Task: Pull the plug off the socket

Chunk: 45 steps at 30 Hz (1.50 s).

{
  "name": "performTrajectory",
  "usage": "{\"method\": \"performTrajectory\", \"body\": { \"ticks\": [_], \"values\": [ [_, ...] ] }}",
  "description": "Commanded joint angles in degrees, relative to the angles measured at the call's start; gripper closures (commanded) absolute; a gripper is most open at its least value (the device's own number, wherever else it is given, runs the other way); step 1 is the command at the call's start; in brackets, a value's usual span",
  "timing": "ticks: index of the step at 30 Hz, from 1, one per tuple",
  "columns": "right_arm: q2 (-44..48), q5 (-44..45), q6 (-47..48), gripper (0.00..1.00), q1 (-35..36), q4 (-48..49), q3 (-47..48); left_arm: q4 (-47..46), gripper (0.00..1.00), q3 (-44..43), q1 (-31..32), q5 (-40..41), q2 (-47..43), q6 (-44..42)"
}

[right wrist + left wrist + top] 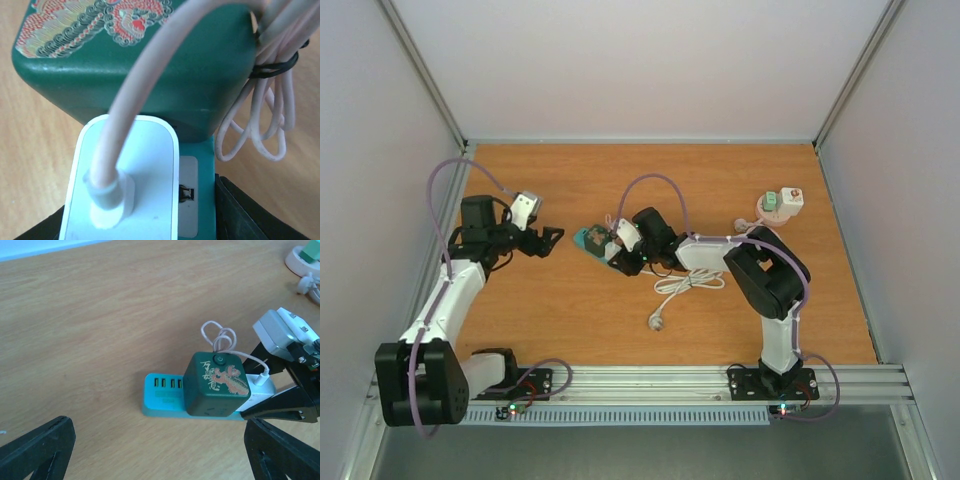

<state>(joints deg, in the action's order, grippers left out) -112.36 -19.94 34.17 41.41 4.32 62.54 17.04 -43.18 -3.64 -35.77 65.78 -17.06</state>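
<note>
Wooden counter (570,320) fills the white-walled booth, with bare board open on the left and far sides of the socket (216,385). Green and cube-shaped, the socket sits on a teal base (160,397) near the counter's middle. The white plug (125,180) is seated in the base beside its right face, with a cord rising from it. The right hand (145,222) straddles the plug with its fingers spread. One finger (245,210) stands off the plug, teal showing between them. The other is cut off at the frame corner, so contact is unclear. The left hand (160,455) hangs wide open left of the socket, apart from it. Banded cord loops (272,50) crowd against the socket. Right of the socket, a white block (700,252) lies half hidden under the right arm and is hard to identify.
</note>
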Motion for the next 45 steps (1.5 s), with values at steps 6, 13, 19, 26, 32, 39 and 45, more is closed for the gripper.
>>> {"method": "performTrajectory", "body": {
  "ticks": [6, 13, 19, 26, 32, 39, 45],
  "values": [
    [4.2, -3.1, -3.8, 0.52, 3.0, -3.8, -3.8, 2.2, 0.10, 0.3, 5.5, 0.1, 1.9, -2.0],
    [7.4, -3.4, -3.8, 0.33, 3.0, -5.9, -3.9, 3.3, 0.15, -2.0, 10.0, 2.0, 5.8, -2.8],
    [10.3, -3.7, -3.4, 0.26, 3.0, -7.0, -3.5, 1.7, 0.17, -1.5, 13.2, 5.1, 7.2, -1.6],
    [11.5, -3.1, -1.5, 0.31, 3.0, -7.0, -3.6, 0.7, 0.18, -2.1, 16.2, 7.4, 9.7, -1.0],
    [11.1, -3.4, 0.0, 0.37, 2.9, -6.8, -3.3, -0.2, 0.19, -3.7, 18.5, 8.8, 12.9, -0.4],
    [9.2, -0.9, 0.9, 0.42, 3.0, -6.8, -2.0, -0.5, 0.22, -3.9, 18.6, 9.4, 15.4, 0.3],
    [7.6, 0.2, 1.0, 0.46, 4.1, -6.9, -1.1, -1.0, 0.23, -2.9, 18.6, 10.3, 15.5, 0.0]
  ]
}}
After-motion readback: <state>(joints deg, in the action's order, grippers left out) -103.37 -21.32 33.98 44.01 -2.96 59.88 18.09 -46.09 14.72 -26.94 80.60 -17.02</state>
